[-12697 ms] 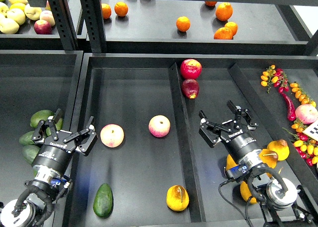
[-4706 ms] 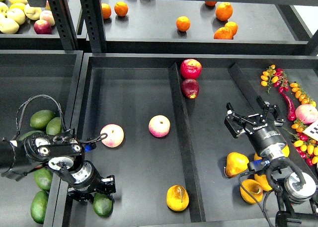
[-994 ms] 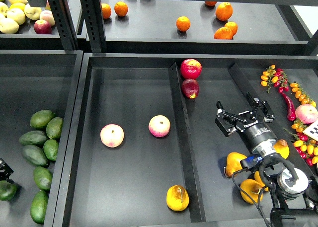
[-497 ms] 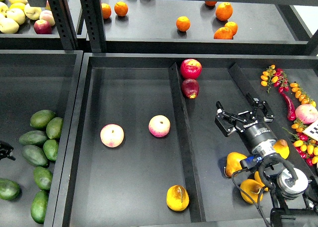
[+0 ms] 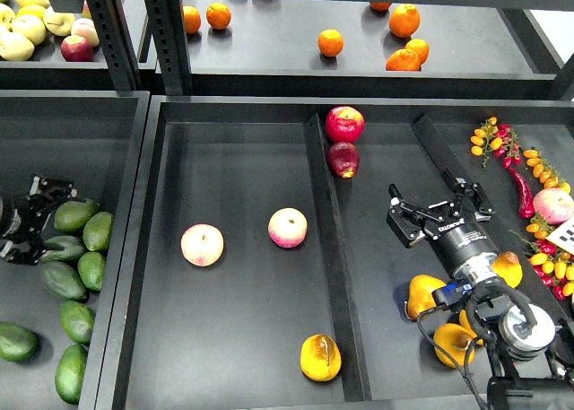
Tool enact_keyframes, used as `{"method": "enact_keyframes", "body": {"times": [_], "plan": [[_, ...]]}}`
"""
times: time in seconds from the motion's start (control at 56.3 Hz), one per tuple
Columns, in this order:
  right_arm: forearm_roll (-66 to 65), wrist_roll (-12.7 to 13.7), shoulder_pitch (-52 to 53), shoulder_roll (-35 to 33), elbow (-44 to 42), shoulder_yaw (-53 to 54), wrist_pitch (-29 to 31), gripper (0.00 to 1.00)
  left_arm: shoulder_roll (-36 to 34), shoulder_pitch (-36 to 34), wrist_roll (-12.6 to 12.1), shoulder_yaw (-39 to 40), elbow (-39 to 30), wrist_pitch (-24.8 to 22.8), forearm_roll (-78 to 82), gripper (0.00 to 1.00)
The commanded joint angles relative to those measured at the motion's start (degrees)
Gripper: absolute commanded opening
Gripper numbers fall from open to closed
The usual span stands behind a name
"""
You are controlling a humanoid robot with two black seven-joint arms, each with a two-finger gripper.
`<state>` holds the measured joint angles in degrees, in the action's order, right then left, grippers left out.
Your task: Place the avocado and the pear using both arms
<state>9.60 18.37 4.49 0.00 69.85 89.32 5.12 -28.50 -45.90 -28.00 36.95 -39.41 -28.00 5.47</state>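
In the middle bin's near right corner, the squat yellow-orange pear [image 5: 320, 357] is lying below-left of the spread-open right gripper [image 5: 439, 216], the nearer one; left gripper [image 5: 34, 214]: cannot tell.

- Avocados [image 5: 76, 215]: eight dark green ones in the left bin, at the lower left.
- Pears [image 5: 320, 357]: five yellow-orange ones, one at the bottom centre and four at the lower right, partly hidden by the arm.
- Pink-cream round fruits [image 5: 202, 245]: two in the middle bin, a third at the right edge.
- Red apples [image 5: 344, 123]: two, upper centre.
- Oranges [image 5: 330, 42]: seven on the top shelf, one only partly seen.
- Grippers: two, the left gripper [image 5: 31, 217] and the right gripper [image 5: 439, 214].
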Motion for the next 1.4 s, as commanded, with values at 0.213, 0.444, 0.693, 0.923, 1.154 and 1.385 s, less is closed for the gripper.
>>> {"method": "enact_keyframes", "body": {"times": [0.213,0.444,0.693,0.923,1.154,1.385], "plan": [[0.15,0.44,-0.98,0.00,0.37,-1.08,1.56,1.00,12.76,9.86,0.00,24.73,-1.72,0.00,-3.01,0.98],[0.24,2.46,-2.21,0.00,0.37,-2.48,2.43,1.00,20.50,17.51,0.00,38.19,-5.15,0.00,-3.01,0.98],[0.33,3.34,-2.21,-7.29,0.37,-8.10,4.37,1.00,28.50,24.45,0.00,48.73,-18.06,0.00,-9.16,0.98],[0.59,9.63,-1.42,-18.01,0.99,-15.05,4.46,1.00,28.50,32.97,0.00,49.89,-29.32,0.00,-9.60,0.98],[0.50,9.63,4.11,-24.25,0.46,-22.25,5.77,1.00,28.50,37.63,0.00,49.97,-31.60,0.00,-9.60,0.99],[0.15,9.63,13.61,-32.87,-1.56,-37.37,11.31,1.00,28.50,40.09,0.00,49.53,-32.04,0.00,-9.43,0.99]]}}
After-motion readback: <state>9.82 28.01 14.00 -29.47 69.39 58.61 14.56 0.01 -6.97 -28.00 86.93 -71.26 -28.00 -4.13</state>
